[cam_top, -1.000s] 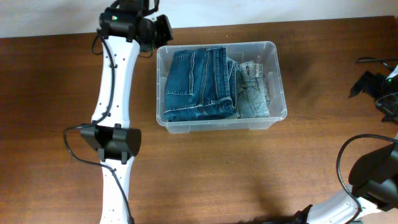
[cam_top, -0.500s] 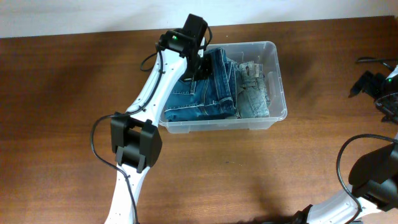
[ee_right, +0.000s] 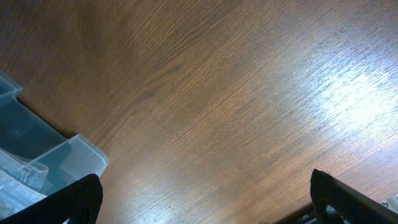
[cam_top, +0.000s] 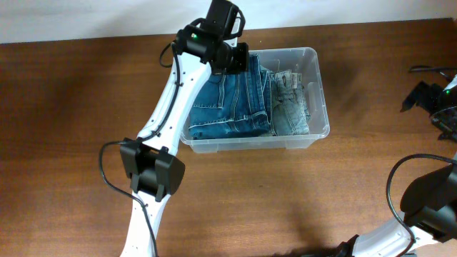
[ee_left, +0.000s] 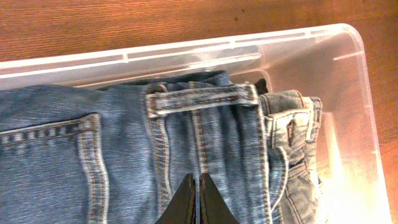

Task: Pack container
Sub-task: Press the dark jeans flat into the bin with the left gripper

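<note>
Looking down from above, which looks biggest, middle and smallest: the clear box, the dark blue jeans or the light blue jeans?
1. The clear box: both jeans fit inside it.
2. The dark blue jeans: they fill most of it.
3. The light blue jeans: a narrow strip beside them.

The container is seen as clear and colourless. Within it, mid-blue denim jeans with tan stitching are shown, and paler, faded blue jeans are seen beside them. Around the container, the table is rendered in reddish-brown wood grain. Above the container, the left arm is coloured white with black joints.
</note>
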Controlling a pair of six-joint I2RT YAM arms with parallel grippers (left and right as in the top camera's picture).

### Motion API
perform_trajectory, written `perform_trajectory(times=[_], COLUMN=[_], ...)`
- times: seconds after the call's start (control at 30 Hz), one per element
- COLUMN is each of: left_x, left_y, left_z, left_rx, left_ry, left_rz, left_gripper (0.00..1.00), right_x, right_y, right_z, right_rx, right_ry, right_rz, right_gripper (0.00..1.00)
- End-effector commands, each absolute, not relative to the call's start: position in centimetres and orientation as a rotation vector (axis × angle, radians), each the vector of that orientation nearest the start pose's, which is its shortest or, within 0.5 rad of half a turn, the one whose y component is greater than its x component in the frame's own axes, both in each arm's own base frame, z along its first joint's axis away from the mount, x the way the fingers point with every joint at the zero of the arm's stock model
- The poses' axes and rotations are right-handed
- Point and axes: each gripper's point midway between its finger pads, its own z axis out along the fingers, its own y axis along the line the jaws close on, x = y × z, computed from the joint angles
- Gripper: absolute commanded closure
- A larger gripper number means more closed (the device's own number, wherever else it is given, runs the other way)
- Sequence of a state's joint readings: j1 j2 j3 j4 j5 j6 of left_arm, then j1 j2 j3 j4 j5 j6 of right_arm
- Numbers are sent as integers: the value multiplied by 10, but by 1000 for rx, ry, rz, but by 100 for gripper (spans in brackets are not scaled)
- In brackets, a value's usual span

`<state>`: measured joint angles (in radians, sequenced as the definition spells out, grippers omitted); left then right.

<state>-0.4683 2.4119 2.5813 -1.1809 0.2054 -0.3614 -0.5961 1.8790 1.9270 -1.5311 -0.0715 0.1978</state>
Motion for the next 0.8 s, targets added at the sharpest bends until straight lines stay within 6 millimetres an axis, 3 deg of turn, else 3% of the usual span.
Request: perform_trajectory(times=[0.0, 0.23, 0.4, 0.6, 0.7, 0.77], left_x=[496, 490, 480, 482, 473, 463], left_y=[-308, -335, -348, -350, -344, -338], left_z=[184, 121, 99, 122, 165, 181], left_rx=[283, 341, 377, 380, 392, 392], left_ry=[2626, 2719, 2758, 2718, 2685, 2694], left_rz=[-575, -554, -543, -562, -572, -570], left_gripper=[95, 94, 93, 92, 93, 92], right_x=[307, 307, 307, 307, 307, 307], right_y=[-195, -195, -195, -195, -195, -195], right_z=[194, 194, 194, 194, 194, 194], right_rx=[1159, 1159, 1159, 1159, 1160, 1159], right_ry=[2805, 2805, 2805, 2805, 2805, 2805], right_rz=[70, 70, 70, 70, 70, 70], right_gripper=[2, 2, 1, 1, 2, 1])
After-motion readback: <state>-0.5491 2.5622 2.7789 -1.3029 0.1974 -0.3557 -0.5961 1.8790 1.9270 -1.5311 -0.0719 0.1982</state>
